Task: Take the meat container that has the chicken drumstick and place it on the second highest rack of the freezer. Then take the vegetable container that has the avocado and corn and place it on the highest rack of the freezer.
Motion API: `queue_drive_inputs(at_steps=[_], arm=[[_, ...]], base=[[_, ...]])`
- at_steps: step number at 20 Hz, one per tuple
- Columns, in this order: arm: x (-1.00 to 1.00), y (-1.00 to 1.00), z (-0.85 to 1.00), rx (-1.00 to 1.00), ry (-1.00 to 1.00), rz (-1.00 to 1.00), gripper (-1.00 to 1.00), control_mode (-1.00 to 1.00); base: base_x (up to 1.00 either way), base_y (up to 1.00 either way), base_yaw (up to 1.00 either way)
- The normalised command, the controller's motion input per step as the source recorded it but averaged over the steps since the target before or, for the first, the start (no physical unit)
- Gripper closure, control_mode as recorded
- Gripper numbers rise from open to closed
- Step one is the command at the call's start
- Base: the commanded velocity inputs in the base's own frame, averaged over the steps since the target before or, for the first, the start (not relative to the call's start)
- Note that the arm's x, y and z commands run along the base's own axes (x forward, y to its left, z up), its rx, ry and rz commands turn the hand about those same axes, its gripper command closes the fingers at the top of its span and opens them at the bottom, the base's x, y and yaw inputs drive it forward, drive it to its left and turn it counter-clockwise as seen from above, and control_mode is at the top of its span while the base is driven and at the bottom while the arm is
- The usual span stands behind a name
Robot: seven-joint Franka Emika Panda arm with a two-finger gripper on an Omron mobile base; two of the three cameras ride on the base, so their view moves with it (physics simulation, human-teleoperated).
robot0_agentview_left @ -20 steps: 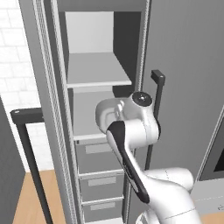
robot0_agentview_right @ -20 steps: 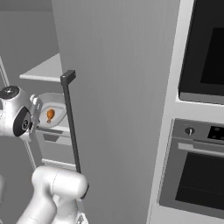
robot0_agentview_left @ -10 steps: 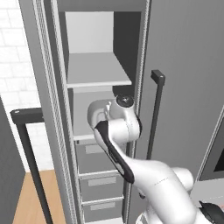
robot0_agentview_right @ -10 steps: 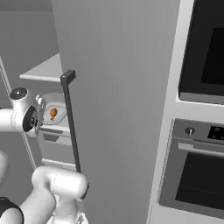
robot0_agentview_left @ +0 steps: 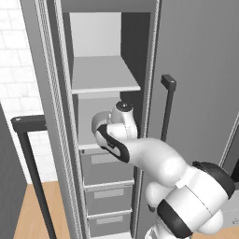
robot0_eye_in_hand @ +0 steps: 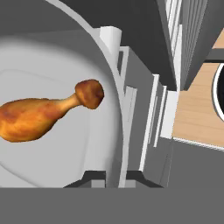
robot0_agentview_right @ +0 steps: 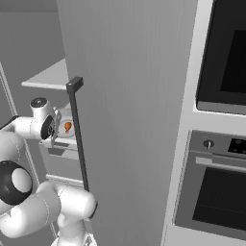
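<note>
Clearly, the meat container [robot0_eye_in_hand: 65, 131] with the chicken drumstick [robot0_eye_in_hand: 41, 113] was held by its rim in the shut gripper [robot0_eye_in_hand: 109, 177] at the freezer's [robot0_agentview_left: 107, 116] second highest rack [robot0_agentview_left: 88, 146], not yet let go, and the vegetable container was left for later.

The chicken drumstick [robot0_eye_in_hand: 41, 113], orange-brown with a knobby bone end, lies on its side in the pale meat container [robot0_eye_in_hand: 65, 162], just above the freezer [robot0_agentview_left: 112, 93] drawers, beneath the highest rack [robot0_agentview_left: 102, 74], which sits bare and flat.
</note>
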Motion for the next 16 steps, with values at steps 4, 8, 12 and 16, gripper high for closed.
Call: queue_drive_inputs(at_steps=[4, 8, 12, 16], arm=[[0.85, 0.41, -0.51, -0.11, 0.10, 0.00, 1.00, -1.00], [0.81, 0.24, -0.39, -0.07, 0.04, 0.00, 1.00, -1.00], [0.77, 0.04, -0.02, -0.02, 0.00, 0.00, 1.00, -1.00], [0.28, 0.00, 0.00, 0.00, -0.01, 0.00, -1.00, -1.00]], base=[[0.00, 0.00, 0.00], [0.00, 0.00, 0.00], [0.00, 0.00, 0.00], [0.00, 0.00, 0.00]])
